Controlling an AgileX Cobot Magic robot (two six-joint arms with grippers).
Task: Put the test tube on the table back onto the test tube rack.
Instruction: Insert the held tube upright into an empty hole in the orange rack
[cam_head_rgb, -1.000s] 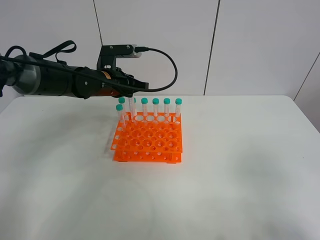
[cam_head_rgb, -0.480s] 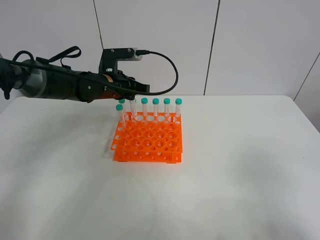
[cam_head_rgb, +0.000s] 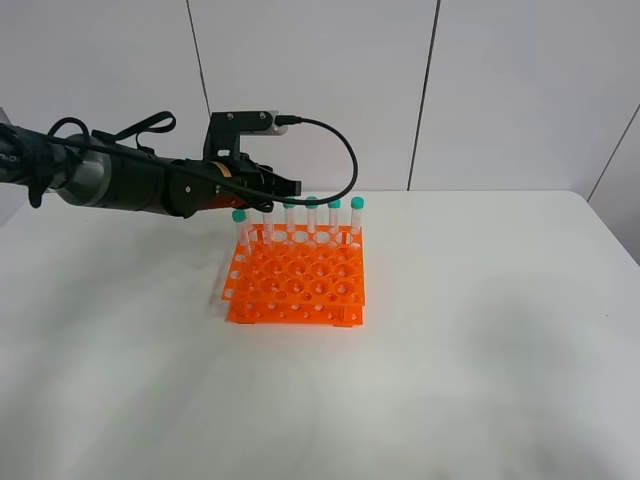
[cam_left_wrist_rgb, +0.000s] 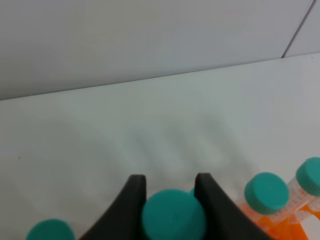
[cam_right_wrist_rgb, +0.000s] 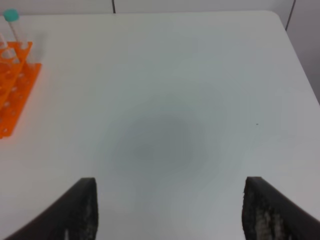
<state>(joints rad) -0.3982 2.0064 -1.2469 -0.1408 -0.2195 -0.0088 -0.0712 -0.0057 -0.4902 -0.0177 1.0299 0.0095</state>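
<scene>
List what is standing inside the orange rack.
Teal-capped tubes line the far row of the rack, one more nearer on the left. The left tool, shut on the test tube, hides whether it is seated.

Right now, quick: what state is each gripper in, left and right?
Left gripper: closed on the teal cap of the test tube, at the back row of the test tube rack.
Right gripper: open, holding nothing.

A pale panelled wall carries dark vertical seams. In front of that wall, several upright teal-capped tubes stand in a row.
</scene>
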